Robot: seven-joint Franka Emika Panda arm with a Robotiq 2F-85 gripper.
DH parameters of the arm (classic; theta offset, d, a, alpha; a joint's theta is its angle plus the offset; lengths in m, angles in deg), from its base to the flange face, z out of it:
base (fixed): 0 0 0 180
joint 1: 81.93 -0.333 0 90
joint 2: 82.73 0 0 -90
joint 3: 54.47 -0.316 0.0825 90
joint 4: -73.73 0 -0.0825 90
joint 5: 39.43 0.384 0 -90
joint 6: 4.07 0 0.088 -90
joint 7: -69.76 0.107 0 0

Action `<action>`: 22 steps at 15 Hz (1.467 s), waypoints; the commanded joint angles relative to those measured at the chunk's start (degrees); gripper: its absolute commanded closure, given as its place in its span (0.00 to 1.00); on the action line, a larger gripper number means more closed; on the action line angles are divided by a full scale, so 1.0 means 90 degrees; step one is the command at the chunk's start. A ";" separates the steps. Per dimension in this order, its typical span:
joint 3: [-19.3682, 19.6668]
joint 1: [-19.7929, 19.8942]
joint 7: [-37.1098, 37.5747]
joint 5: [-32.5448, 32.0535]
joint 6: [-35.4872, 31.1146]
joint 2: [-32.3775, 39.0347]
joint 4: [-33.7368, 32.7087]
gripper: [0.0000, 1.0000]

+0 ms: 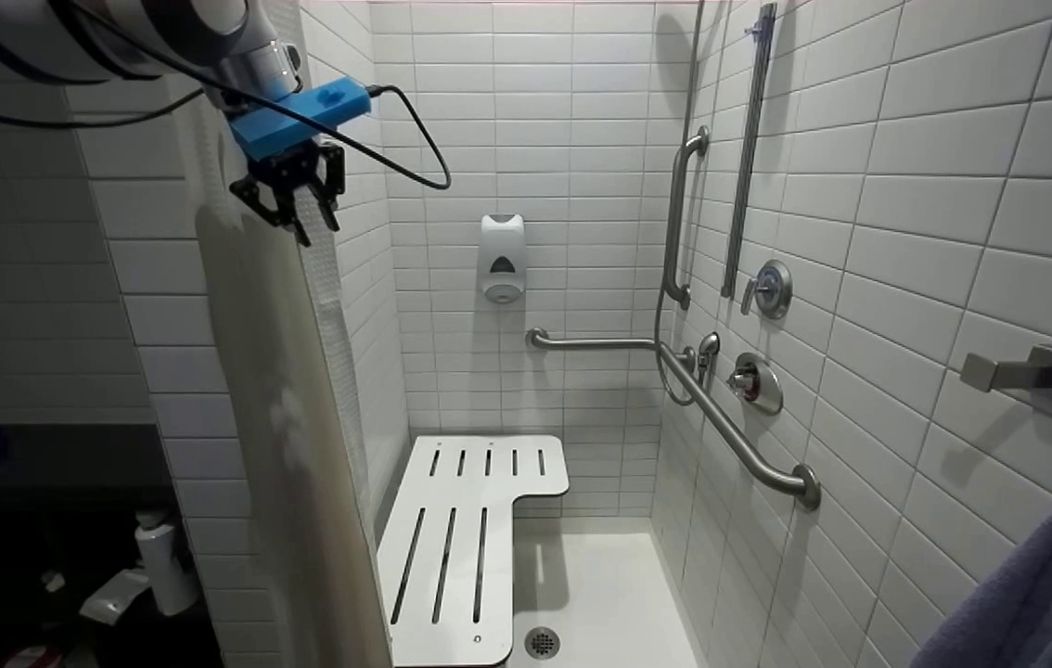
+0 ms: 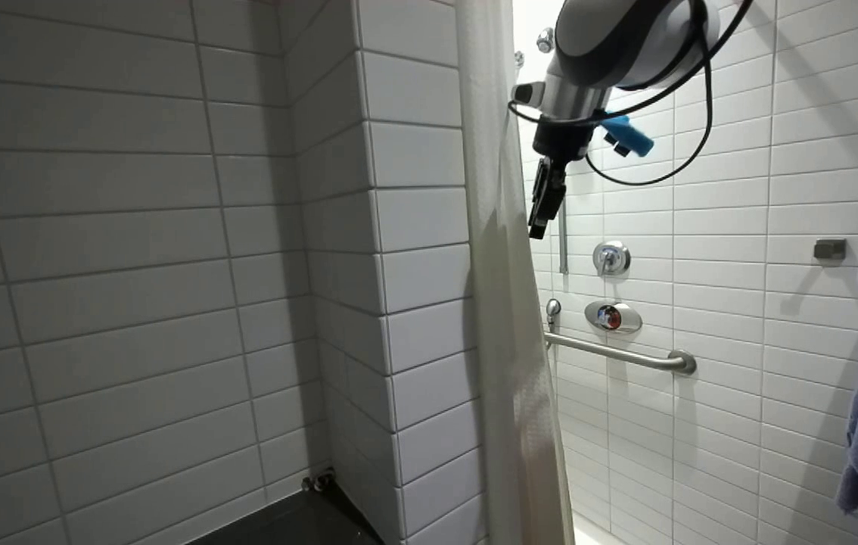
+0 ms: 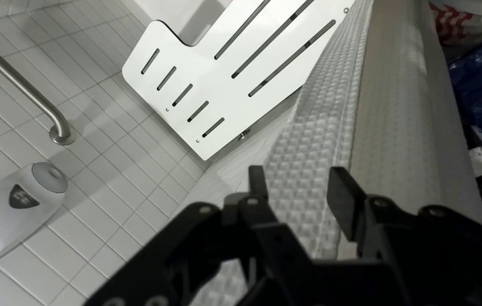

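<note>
Curtain (image 2: 506, 325) hangs straight down, long axis near vertical.

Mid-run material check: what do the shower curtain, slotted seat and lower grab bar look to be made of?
Shower curtain: matte, likely woven fabric; its waffle texture and soft drape suggest it.
Slotted seat: probably rigid plastic or laminate, smooth and white, judging by its flat surface and crisp edges.
Lower grab bar: satin metal, likely stainless steel, from its silvery-grey sheen.

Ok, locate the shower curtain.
In an exterior view, the shower curtain hangs left of centre, between a tiled wall edge and the slotted white bench; the wrist view shows it through the open jaws.
</note>
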 commanded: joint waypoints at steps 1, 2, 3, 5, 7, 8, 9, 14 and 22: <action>-0.0251 0.0187 0.0557 -0.0336 0.0185 -0.0102 0.0093 0.26; -0.0288 0.0192 0.0687 -0.0401 0.0225 -0.0132 0.0134 0.19; -0.0333 0.0183 0.0837 -0.0446 0.0275 -0.0177 0.0197 0.12; -0.0433 0.0151 0.1136 -0.0545 0.0358 -0.0262 0.0335 0.01; -0.0511 0.0127 0.1360 -0.0643 0.0411 -0.0316 0.0433 0.00; -0.0524 0.0124 0.1433 -0.0676 0.0441 -0.0326 0.0457 0.00; -0.0527 0.0119 0.1479 -0.0694 0.0453 -0.0342 0.0484 0.00; -0.0440 0.0069 0.1425 -0.0653 0.0418 -0.0198 0.0404 0.00; -0.0439 0.0066 0.1425 -0.0652 0.0418 -0.0193 0.0404 0.00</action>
